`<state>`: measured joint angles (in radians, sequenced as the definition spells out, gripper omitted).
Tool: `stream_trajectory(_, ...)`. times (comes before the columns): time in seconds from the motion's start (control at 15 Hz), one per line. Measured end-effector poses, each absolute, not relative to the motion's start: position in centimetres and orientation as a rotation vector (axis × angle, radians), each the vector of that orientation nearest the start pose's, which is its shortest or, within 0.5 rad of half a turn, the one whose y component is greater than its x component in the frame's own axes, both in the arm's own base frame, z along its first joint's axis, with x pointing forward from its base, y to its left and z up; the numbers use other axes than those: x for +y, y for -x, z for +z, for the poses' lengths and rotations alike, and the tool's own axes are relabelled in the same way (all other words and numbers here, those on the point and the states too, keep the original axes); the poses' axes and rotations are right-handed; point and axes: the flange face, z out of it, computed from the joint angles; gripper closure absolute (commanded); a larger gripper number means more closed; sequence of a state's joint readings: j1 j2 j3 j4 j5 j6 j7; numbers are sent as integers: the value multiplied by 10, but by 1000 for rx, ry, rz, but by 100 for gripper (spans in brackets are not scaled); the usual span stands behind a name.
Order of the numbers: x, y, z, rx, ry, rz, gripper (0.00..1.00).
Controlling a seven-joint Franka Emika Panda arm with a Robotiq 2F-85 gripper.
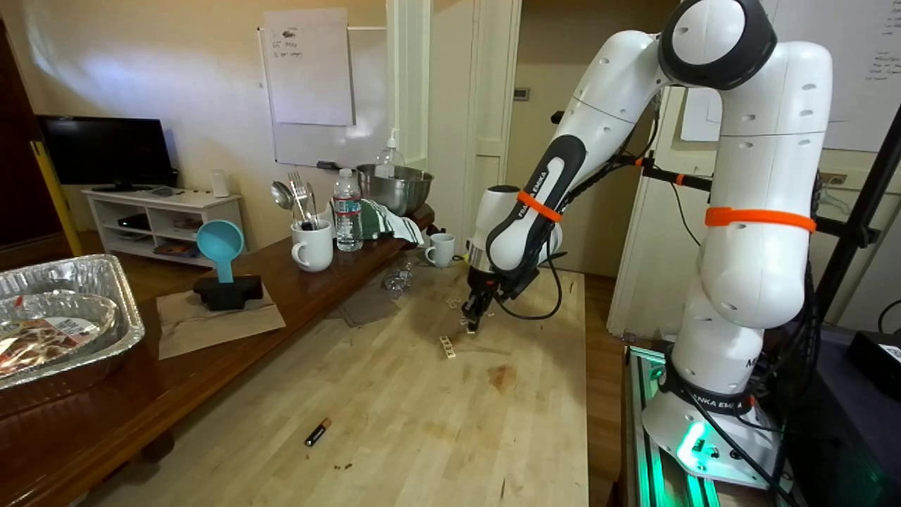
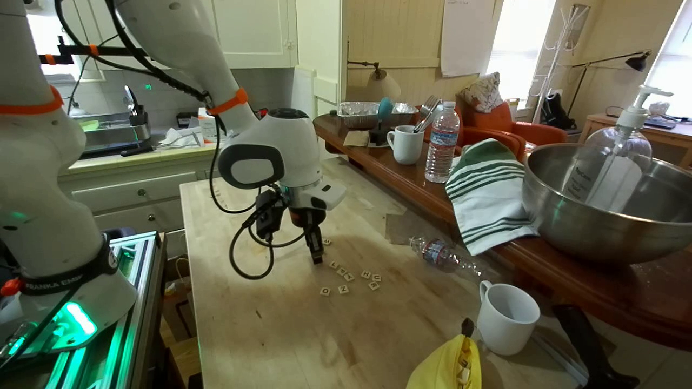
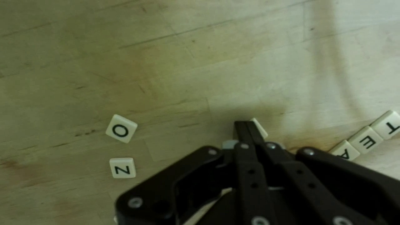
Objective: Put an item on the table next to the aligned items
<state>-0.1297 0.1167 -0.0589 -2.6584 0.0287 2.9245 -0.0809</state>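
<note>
One square cream letter tile [image 3: 260,128] is peeking past the black two-fingered gripper [image 3: 246,123] near the wrist view's centre, seemingly resting on the blond wooden counter [image 3: 187,78]. The fingers are standing together, likely for nudging it toward three aligned cream tiles [image 3: 365,140] at right; two loose cream tiles [image 3: 121,128] are lying at left.
</note>
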Motion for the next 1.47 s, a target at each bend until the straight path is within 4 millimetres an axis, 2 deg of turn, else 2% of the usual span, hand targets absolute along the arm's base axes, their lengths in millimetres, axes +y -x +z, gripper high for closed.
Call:
stream_trajectory(0.47,-78,-433,216,149,3156,-256,100)
stream_trajectory(0.67,-81,-438,215,198,3168,-261,100)
stream_trajectory(1.0,-89,-450,215,455,3168,-288,100)
stream_trajectory(1.2,-87,-455,215,618,3135,-301,100)
stream_trajectory(1.47,-80,-460,215,753,3096,-309,100)
